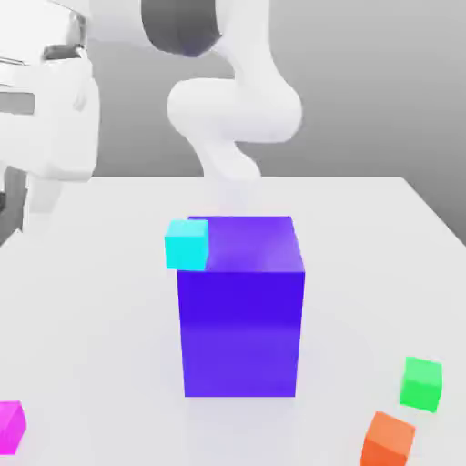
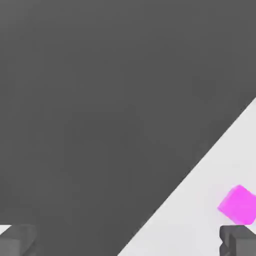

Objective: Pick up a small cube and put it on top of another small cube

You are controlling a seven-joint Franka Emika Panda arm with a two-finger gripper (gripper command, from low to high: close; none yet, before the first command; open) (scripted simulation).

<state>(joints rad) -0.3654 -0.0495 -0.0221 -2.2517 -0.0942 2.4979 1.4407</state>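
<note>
Bearing no writing: magenta cube (image 2: 239, 204)

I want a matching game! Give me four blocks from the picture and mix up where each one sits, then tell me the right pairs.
Blocks:
1. cyan cube
2. magenta cube
3. green cube
4. orange cube

Places:
A. lowest, near the exterior view's right corner
B. by the big purple block's upper left corner
C. at the exterior view's left edge
D. just above the orange one

Pairs: 1-B, 2-C, 3-D, 4-A
</note>
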